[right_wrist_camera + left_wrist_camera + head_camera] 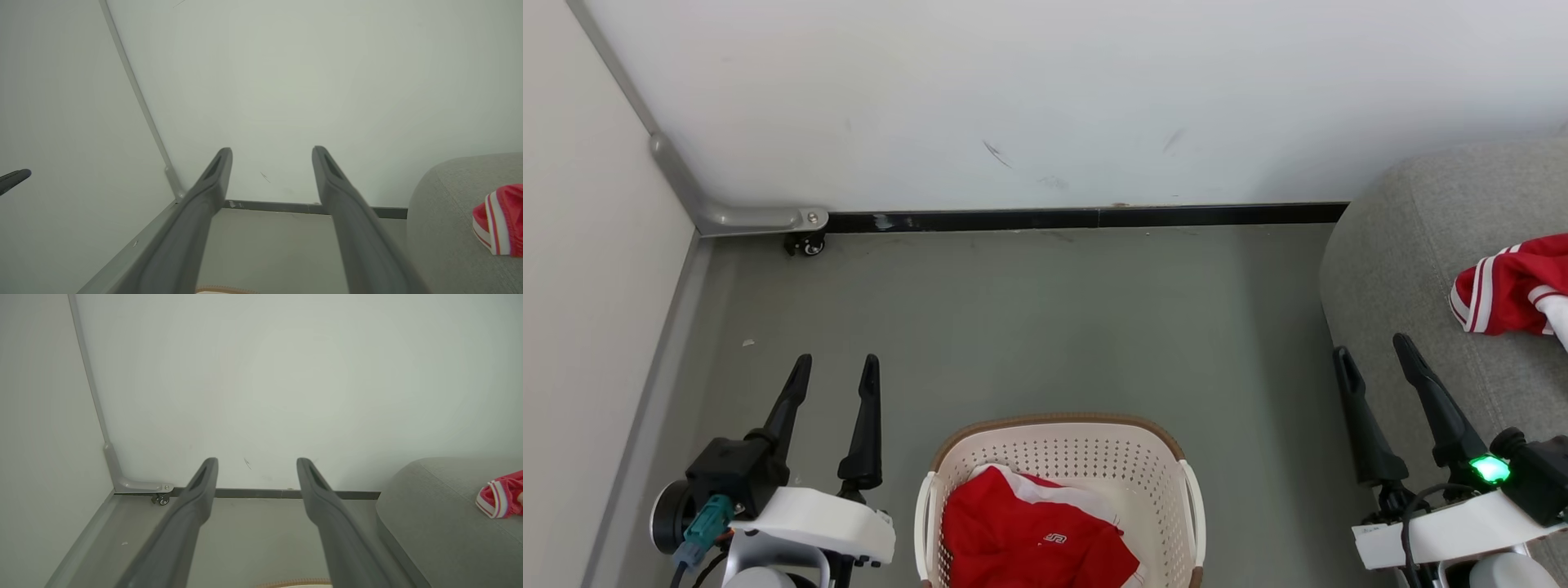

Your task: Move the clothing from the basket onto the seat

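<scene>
transfer about half complete, judging by how the garments lie. the jersey (1507, 286), red with striped trim, lies bunched on the seat (1405, 269), inward of its rounded padded edge. the shorts (1029, 531), red with a small white logo, lie in the basket (1058, 422), heaped toward its left wall and near side; moving them is what is left. the basket stands on the floor, a strip of bare floor between it and the seat. left claw (838, 361): released, fingers spread wide, holding and touching nothing, above the floor left of the basket. right claw (1372, 346): likewise released and empty, above the seat's rounded edge, short of the jersey.
</scene>
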`<state>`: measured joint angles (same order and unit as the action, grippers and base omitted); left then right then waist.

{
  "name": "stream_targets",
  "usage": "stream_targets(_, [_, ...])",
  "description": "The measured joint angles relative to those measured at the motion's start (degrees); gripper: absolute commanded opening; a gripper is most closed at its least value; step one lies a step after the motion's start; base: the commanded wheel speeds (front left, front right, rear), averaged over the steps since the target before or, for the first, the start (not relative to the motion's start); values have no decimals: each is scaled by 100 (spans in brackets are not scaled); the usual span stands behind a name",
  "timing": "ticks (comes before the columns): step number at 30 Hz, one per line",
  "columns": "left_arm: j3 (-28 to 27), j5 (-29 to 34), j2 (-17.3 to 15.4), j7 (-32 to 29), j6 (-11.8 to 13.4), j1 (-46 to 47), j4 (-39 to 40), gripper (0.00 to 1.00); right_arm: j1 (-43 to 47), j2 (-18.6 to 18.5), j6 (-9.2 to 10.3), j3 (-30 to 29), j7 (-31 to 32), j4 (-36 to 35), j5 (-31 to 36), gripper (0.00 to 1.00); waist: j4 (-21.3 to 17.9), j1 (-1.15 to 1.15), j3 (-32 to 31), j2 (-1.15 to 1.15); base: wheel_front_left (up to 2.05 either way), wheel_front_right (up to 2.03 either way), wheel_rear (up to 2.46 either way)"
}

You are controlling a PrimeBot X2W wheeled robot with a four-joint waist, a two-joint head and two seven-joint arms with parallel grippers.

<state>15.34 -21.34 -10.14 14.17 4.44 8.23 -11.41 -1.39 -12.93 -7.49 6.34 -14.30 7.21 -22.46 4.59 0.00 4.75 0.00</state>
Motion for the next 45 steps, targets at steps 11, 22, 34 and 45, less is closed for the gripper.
stream_targets(11, [-2,93,35,0,-131,-49,-180,100,0,21,0,-9,0,-59,-1,100,-20,0,94,0,0,0,0])
stream_targets(22, [71,160,114,0,-305,-85,-381,100,0,48,0,-107,0,-181,-3,100,-70,0,324,0,0,0,0])
stream_targets(34, [91,241,177,0,-459,182,-568,100,-280,44,0,-186,-7,-468,-3,100,-183,0,792,0,0,0,0])
stream_targets(45, [120,353,224,3,-579,541,-771,100,-836,-15,0,-158,-14,-710,-88,100,-290,0,1352,0,0,0,0])
